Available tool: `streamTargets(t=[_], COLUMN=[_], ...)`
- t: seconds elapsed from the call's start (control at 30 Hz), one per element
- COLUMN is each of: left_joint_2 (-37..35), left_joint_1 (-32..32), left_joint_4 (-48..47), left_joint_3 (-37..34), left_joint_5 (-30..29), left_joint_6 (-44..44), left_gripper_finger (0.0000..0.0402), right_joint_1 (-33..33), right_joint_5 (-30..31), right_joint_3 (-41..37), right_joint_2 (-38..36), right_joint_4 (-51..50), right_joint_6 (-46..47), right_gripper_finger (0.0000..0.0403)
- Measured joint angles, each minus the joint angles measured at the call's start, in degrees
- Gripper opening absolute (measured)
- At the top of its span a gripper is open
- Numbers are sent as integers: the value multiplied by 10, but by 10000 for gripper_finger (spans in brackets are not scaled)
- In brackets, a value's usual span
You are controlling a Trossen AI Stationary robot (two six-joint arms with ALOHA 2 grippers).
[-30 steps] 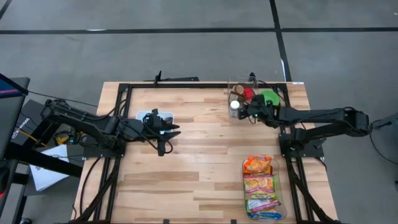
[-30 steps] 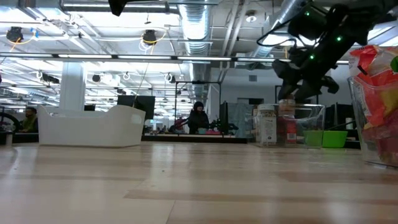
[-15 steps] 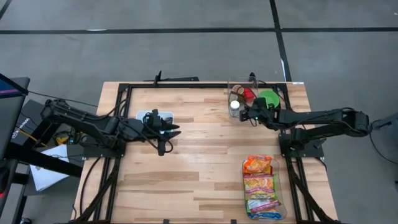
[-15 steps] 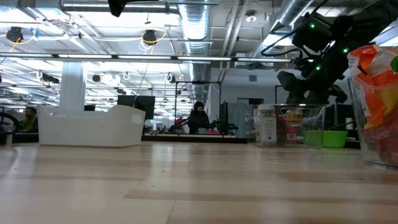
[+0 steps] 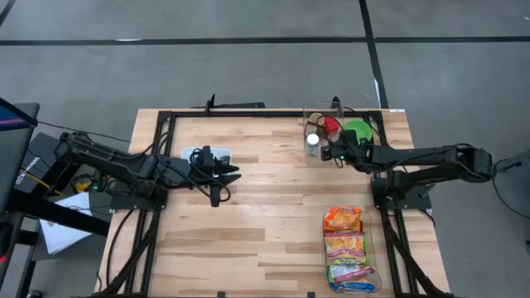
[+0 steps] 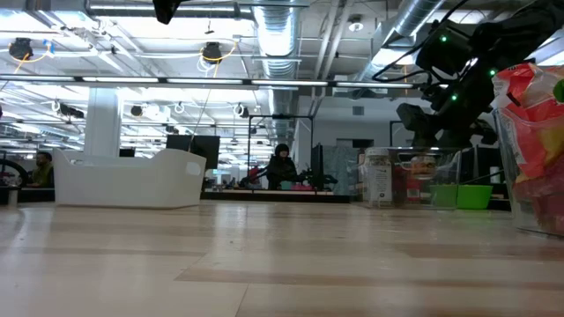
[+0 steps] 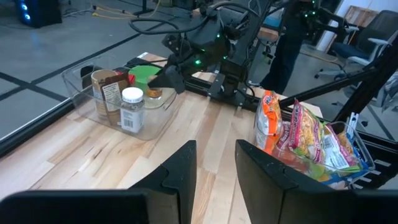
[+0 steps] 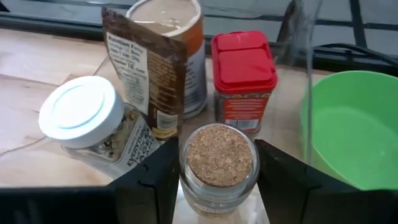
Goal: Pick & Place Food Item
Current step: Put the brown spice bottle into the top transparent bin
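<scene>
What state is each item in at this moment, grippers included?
Right gripper: fingers astride the cork-stoppered jar, inside the clear bin.
Left gripper: fingers apart, holding nothing.
White-lidded jar: capped, upright.
Red tin: lid closed, upright.
Green bowl: empty.
White tub: upright.
Snack bags: packed in their clear bin.

A grey concrete floor (image 5: pixel 248 74) crossed by dark seam lines surrounds the wooden counter (image 5: pixel 265 223). Beyond its far edge lies an open workshop with an exposed ceiling of silver ducts (image 6: pixel 280 35), pipes and bright strip lights, a white pillar (image 6: pixel 103 123), dark monitors (image 6: pixel 192 143) and a seated person (image 6: pixel 281 167).
</scene>
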Motion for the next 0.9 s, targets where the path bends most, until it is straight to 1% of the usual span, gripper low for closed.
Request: streamTargets(t=[0.4, 0.6, 0.9], left_joint_2=[0, 0, 0], left_joint_1=[-3, -3, -3], left_joint_4=[1, 4, 3], left_joint_3=[0, 0, 0], left_joint_5=[0, 0, 0], left_joint_6=[-4, -15, -15], left_gripper_finger=[104, 104, 104], right_joint_1=[-5, -20, -23], right_joint_5=[5, -9, -20], right_joint_3=[1, 1, 1], right_joint_2=[13, 12, 12], right_joint_4=[1, 6, 8], right_joint_6=[0, -12, -26], right_gripper_finger=[167, 167, 167])
